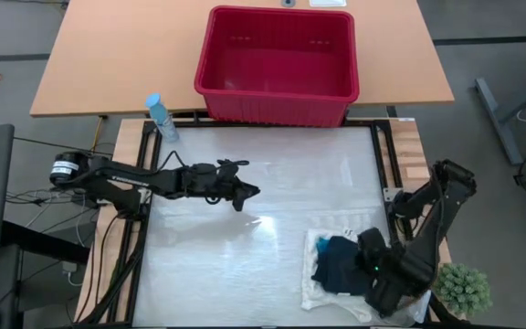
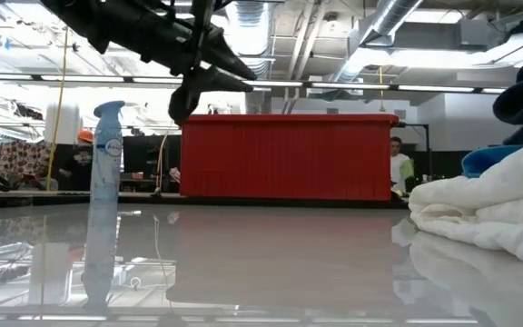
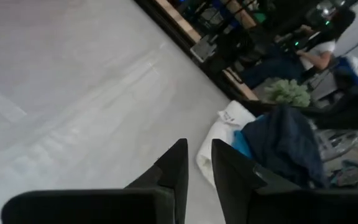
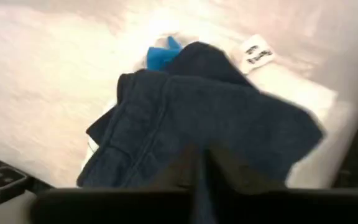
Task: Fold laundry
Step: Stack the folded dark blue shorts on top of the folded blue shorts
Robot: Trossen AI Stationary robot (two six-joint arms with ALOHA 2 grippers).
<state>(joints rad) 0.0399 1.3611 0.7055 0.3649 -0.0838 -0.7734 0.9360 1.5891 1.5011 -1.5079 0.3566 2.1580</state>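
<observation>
The soft white cloth (image 1: pixel 336 274) lies folded in a flat stack on the shiny grey table (image 1: pixel 245 265), at the near right corner. A dark navy garment (image 1: pixel 343 263) sits bunched on top of it. A small bright blue garment (image 4: pixel 161 55) peeks out from under the navy one, on the side away from the right arm. A little white tag (image 4: pixel 255 51) shows on the white cloth.

The right gripper (image 4: pixel 199 163) is well up over the pile, right at the edge of the navy garment. Its two dark fingers look close together. I cannot tell if they pinch the cloth.

The left gripper (image 1: pixel 241 195) hangs in the air above the middle of the table, well apart from the pile. Its fingers (image 3: pixel 178 163) have only a thin gap between them and hold nothing.

A big red plastic basket (image 1: pixel 278 64) stands at the far edge of the table. A light blue spray bottle (image 1: pixel 161 117) stands near the far left corner. A small green plant (image 1: pixel 464 288) sits just off the right side
</observation>
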